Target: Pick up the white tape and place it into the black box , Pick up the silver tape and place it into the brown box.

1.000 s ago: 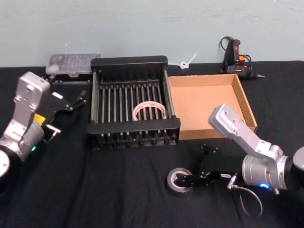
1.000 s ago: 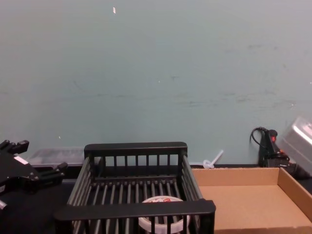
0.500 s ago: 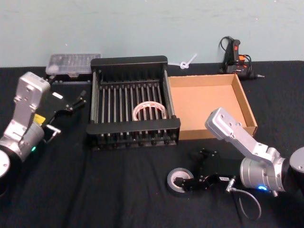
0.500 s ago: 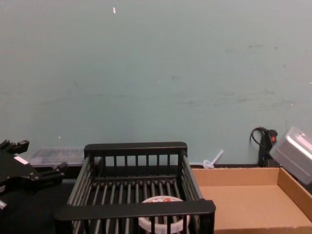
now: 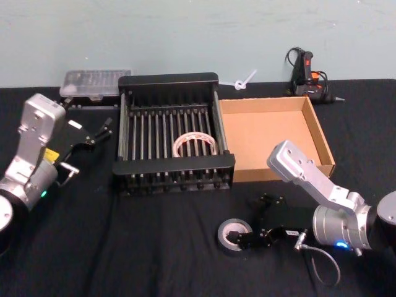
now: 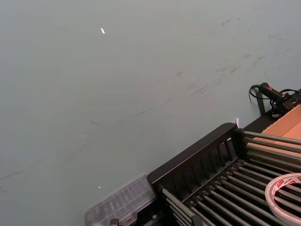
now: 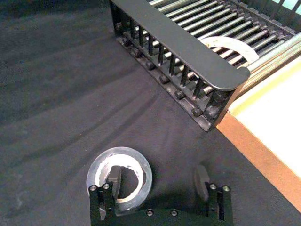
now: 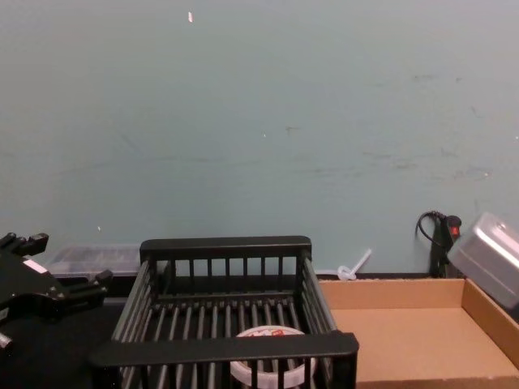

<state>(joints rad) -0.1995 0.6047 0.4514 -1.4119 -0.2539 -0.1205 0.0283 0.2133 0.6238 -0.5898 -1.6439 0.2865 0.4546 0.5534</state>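
Nearest, on the black table, lies the silver tape; the right tool is spread wide across it, one finger in the hollow centre, the other outside the rim, apparently not yet pinching. Beyond stand the black box, holding the white tape flat on its slatted floor, and, touching its right side, the brown box. Left of the crate hovers the left tool, open and holding nothing.
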